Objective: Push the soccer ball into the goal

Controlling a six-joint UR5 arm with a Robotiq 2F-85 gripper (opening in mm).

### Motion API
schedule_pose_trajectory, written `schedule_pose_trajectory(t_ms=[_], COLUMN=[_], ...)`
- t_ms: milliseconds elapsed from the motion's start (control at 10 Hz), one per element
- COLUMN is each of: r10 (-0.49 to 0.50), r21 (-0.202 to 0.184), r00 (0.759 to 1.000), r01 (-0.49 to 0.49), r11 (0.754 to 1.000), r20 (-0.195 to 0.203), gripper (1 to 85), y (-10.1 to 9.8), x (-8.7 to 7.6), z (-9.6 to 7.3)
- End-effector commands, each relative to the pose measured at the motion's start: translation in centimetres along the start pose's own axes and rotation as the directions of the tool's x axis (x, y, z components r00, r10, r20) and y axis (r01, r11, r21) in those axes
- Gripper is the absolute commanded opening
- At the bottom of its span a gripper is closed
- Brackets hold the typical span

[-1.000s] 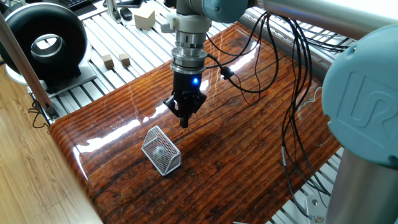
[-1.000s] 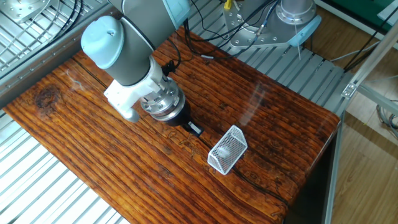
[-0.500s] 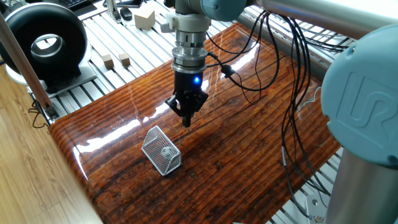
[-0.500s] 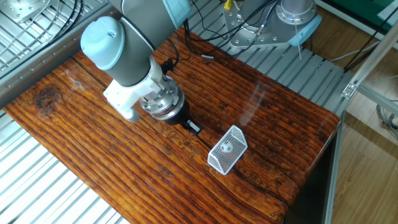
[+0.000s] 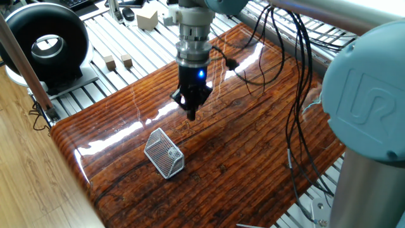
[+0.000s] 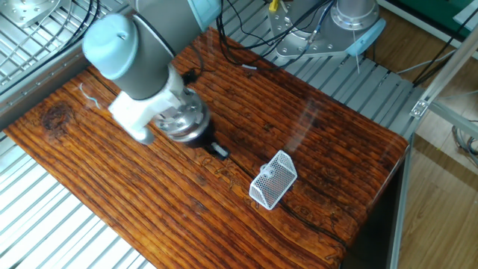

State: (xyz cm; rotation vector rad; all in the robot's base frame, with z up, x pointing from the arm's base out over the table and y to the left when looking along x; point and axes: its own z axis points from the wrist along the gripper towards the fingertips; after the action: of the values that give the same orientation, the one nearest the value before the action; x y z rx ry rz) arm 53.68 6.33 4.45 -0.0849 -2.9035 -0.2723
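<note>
Silver-grey perforated goal [image 5: 164,154] on streaked red-brown wooden table [image 5: 253,145].

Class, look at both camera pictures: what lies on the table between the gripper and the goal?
Nothing: only bare wooden tabletop separates the gripper from the goal. Both fixed views show this stretch bare. The soccer ball already sits inside the mesh.

You had a glossy, dark-grained wooden board [image 5: 240,158] as the counter, and overhead light streaked white across its far-left part. It lay on a bed of ribbed aluminium rails [image 5: 120,44] that showed past some edges. Beyond the counter's left edge you had pale wood-laminate floor [image 5: 31,183]. Off its far-left corner stood a big black ring-shaped device [image 5: 44,44], with small wooden cubes [image 5: 118,61] on the rails beside it.
</note>
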Motion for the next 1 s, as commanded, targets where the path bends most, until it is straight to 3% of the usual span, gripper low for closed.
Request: schedule_pose_trajectory(t_ms=[0,200,400,500,700,800,900], r10=[-0.075,-0.12,-0.095,-0.102,-0.144,-0.16,-0.178], r21=[0.078,0.129,0.105,0.116,0.166,0.143,0.169], r00=[0.995,0.978,0.976,0.975,0.956,0.954,0.968], r01=[0.07,0.098,0.076,0.08,0.103,0.127,0.148], r11=[0.995,0.987,0.992,0.99,0.981,0.982,0.974], r20=[0.071,0.173,0.194,0.199,0.257,0.255,0.177], gripper=[1.0,1.0,1.0,1.0,1.0,1.0,1.0], y=[-4.5,-7.2,-6.9,-7.1,-8.1,-7.3,-8.2], x=[-3.5,-6.7,-6.9,-7.0,-9.0,-9.4,-8.3], z=[-3.0,-4.4,-4.6,-4.6,-5.0,-4.7,-4.0])
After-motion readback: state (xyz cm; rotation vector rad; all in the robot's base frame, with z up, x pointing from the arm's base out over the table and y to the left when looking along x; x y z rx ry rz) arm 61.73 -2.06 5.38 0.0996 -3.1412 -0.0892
